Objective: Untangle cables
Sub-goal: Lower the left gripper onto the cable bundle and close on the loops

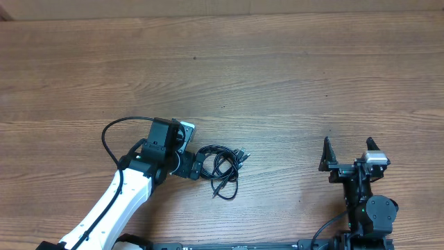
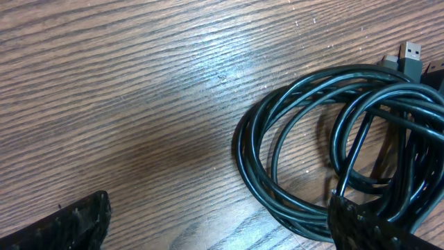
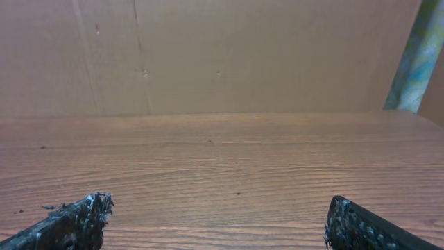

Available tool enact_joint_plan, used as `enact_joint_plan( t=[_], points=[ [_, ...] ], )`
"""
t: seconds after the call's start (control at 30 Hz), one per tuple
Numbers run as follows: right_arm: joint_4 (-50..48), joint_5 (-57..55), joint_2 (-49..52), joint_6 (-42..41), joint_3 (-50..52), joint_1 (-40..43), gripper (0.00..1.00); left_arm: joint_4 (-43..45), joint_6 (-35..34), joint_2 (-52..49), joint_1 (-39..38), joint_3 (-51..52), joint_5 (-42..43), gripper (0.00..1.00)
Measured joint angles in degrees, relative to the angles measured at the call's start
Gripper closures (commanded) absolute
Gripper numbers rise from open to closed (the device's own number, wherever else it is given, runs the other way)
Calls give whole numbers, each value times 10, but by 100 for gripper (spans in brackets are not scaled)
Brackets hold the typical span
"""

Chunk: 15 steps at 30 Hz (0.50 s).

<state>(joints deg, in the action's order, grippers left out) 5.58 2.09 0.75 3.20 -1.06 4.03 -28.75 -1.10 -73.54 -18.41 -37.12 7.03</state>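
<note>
As the cables (image 1: 223, 167) look on my screens: one small bundle of thin, glossy black cords, coiled in overlapping loops that cross one another, lying flat on the wood.
Where the bundle lies: toward the robot's side of the table, about midway across in the overhead view, just beside the left arm's tip and well apart from the right arm.
Plug ends: one silver-tipped flat plug (image 2: 411, 54) and at least one other show at the bundle's far edge in the left wrist view; from overhead I see a cluster of ends at the bundle's right side, too small for me to count.
Count of cables: one bundle; I cannot tell how many separate cords make it up.
Left gripper (image 1: 196, 165): jaws spread wide, pinching nothing; one finger (image 2: 368, 226) overlaps the bundle's near loops, and I cannot tell whether it touches them.
Right gripper (image 1: 349, 151): jaws spread wide over bare wood, pinching nothing.
Count of grippers: two, one on each arm.
Table (image 1: 277, 69): one surface, brown wood grain.
</note>
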Motion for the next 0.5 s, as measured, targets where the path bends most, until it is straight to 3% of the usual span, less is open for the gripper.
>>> enact_joint_plan(
  t=[0.5],
  points=[
    [0, 0, 0, 0, 0, 0, 0, -34, 0, 0, 0, 0, 0, 0]
  ],
)
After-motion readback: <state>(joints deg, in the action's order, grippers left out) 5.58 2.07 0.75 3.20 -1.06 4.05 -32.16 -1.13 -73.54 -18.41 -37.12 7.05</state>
